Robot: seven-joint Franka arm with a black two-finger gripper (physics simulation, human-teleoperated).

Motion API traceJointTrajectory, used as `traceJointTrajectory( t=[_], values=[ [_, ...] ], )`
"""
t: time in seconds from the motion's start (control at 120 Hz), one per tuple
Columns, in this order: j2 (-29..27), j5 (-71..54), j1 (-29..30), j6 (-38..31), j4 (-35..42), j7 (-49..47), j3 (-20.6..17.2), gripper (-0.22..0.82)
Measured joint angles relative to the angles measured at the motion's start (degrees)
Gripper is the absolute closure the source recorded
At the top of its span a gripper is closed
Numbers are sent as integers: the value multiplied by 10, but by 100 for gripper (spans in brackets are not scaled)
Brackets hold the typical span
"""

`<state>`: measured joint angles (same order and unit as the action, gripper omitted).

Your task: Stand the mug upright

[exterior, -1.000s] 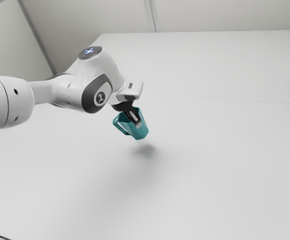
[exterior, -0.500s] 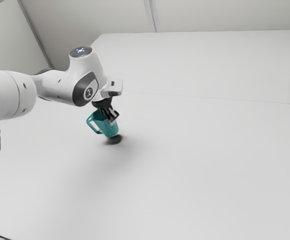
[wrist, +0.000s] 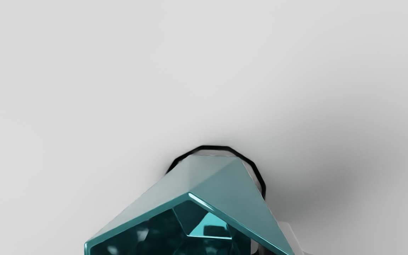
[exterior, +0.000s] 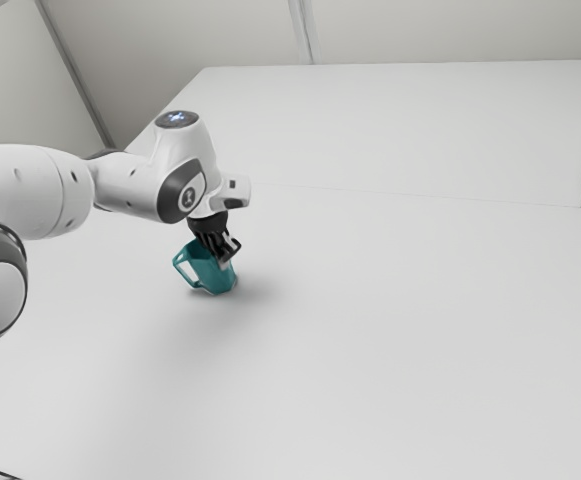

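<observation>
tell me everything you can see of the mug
The mug is teal, glossy, with flat facets, an open mouth and an angular handle toward the exterior view's left. It looks like plastic or glazed ceramic. It leans slightly, mouth toward that side, base at or just above the white table. The hand grips its wall, away from the handle.
</observation>
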<state>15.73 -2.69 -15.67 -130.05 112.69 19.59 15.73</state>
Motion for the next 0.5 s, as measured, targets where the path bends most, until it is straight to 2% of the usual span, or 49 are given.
traceJointTrajectory(
  t=[0.067, 0.217, 0.308, 0.5],
  values=[
    [0, 0, 0, 1, 0, -2, 0, 77],
    [-2, 9, -2, 3, 0, -2, 1, 43],
    [-5, 10, -5, 4, -1, -2, 1, 28],
    [-47, 4, -13, 12, -2, -3, 4, 11]
  ],
)
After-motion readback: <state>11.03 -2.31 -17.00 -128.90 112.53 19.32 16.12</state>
